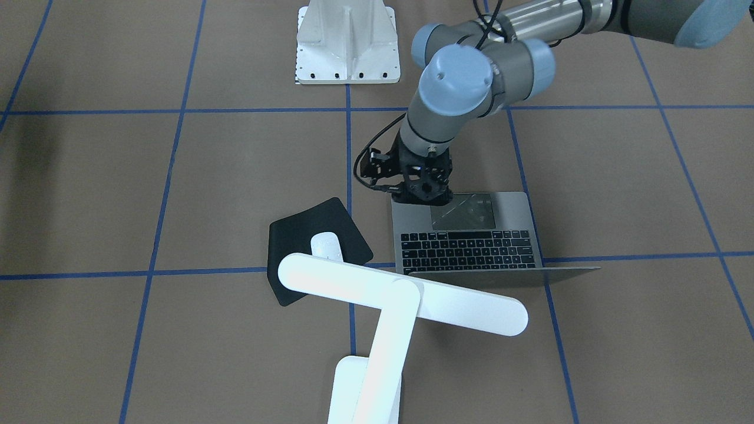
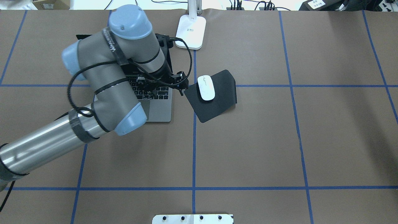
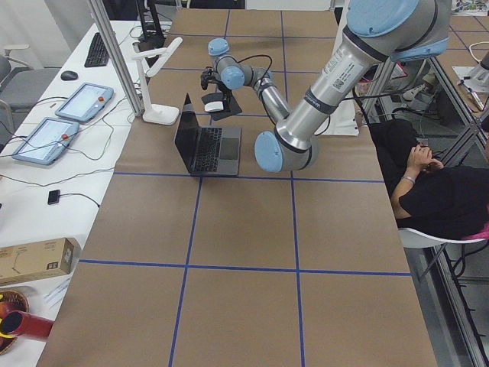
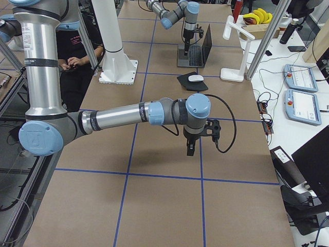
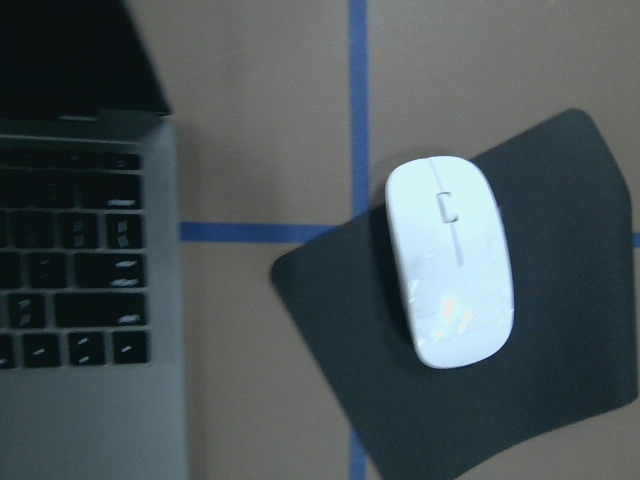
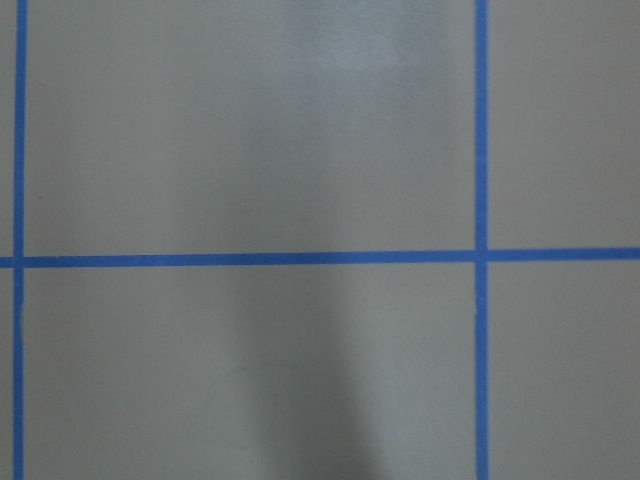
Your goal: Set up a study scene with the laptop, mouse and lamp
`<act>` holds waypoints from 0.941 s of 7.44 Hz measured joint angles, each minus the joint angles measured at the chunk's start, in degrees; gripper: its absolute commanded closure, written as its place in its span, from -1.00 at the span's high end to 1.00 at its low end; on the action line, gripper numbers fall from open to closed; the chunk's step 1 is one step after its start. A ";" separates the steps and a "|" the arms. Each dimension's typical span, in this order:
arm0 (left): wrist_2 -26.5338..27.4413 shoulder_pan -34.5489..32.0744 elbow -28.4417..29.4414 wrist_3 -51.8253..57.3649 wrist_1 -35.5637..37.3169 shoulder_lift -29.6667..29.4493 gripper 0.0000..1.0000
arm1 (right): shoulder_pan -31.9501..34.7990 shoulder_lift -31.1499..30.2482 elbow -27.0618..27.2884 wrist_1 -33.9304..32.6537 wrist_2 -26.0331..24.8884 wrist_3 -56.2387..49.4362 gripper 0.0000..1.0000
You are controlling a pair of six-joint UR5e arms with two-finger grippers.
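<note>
1. Currently, the left gripper (image 1: 429, 194) is held low over the near right corner of the thin space-grey metal laptop (image 1: 465, 235), beside its trackpad. Its fingers are masked by the wrist, so it cannot be told whether they are spread or closed.
2. The laptop is open on the brown paper-covered table (image 2: 279, 140). Its keyboard lies just beyond that gripper, and its screen stands up on the side farther from the robot.
3. The small smooth white oval mouse (image 2: 206, 88) is seen to the right of the left gripper and close to it. It rests on a black flexible mat with rounded corners (image 2: 217, 99). The mat is set at a slant beside the laptop, apart from it.
4. The white desk lamp with a long flat bar head (image 1: 400, 297) is placed beyond the left gripper, away from the robot. Its rectangular base stands past the laptop's screen edge and the mat.
5. The right gripper (image 4: 189, 149) is pointed down above bare table, well apart from the laptop, mouse and lamp. How its fingers stand cannot be told, and only blue tape lines are shown by its wrist camera.
6. A white ribbed metal pedestal (image 1: 347, 47) is seen on the robot's side of the left gripper.
</note>
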 measured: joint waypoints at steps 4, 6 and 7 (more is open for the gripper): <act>-2.17 -20.60 -15.03 37.35 9.93 21.37 1.00 | 0.63 -3.74 0.80 8.03 -2.97 -0.06 1.00; -7.61 -33.69 -5.51 57.74 9.59 24.66 1.00 | 0.63 -4.47 0.51 8.72 -4.74 -0.05 1.00; -8.88 -39.39 1.42 66.59 8.65 25.01 1.00 | 0.54 -4.68 0.46 8.76 -6.62 -0.10 1.00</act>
